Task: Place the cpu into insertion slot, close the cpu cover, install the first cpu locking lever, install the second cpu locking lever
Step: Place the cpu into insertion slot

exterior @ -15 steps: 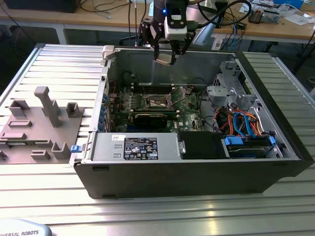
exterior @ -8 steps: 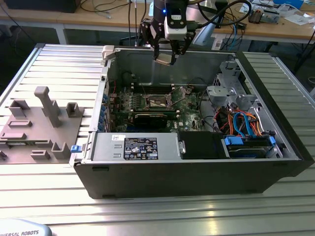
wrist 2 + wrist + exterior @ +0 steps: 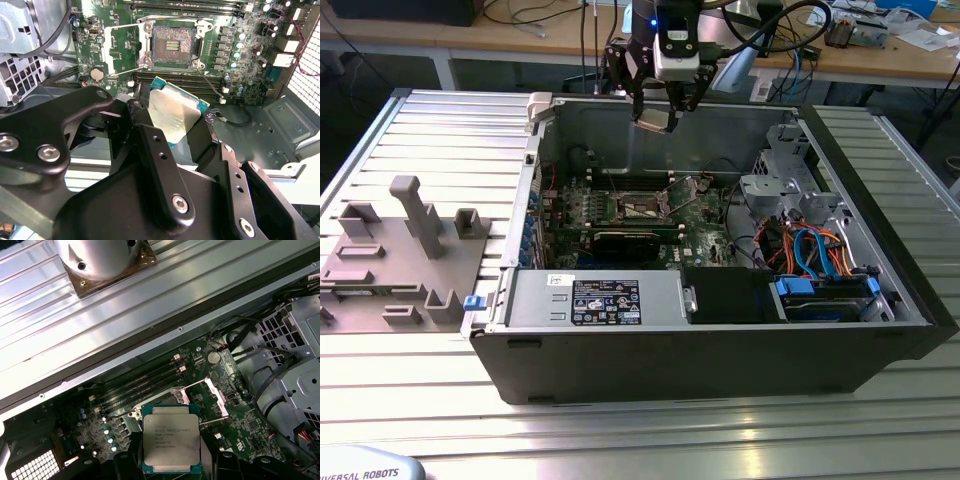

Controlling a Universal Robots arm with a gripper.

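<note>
The black hand [image 3: 657, 112] grips the small flat square silvery-grey cpu [image 3: 171, 444] in the air over the green motherboard [image 3: 122, 50] and its exposed dark square insertion slot [image 3: 173, 46].

hand [image 3: 176, 120]: black links, silver screws | wrist [image 3: 677, 52]: pale block, possibly blue-lit | cable [image 3: 760, 30]: black

Ribbed metal table [image 3: 650, 430] with open black computer case [image 3: 700, 360] and, at the exterior view's left, grey fixture plate [image 3: 470, 262].

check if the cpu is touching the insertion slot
Apart. The exterior view shows the claw holding the cpu up over the case, a clear gap above the insertion slot.
</note>
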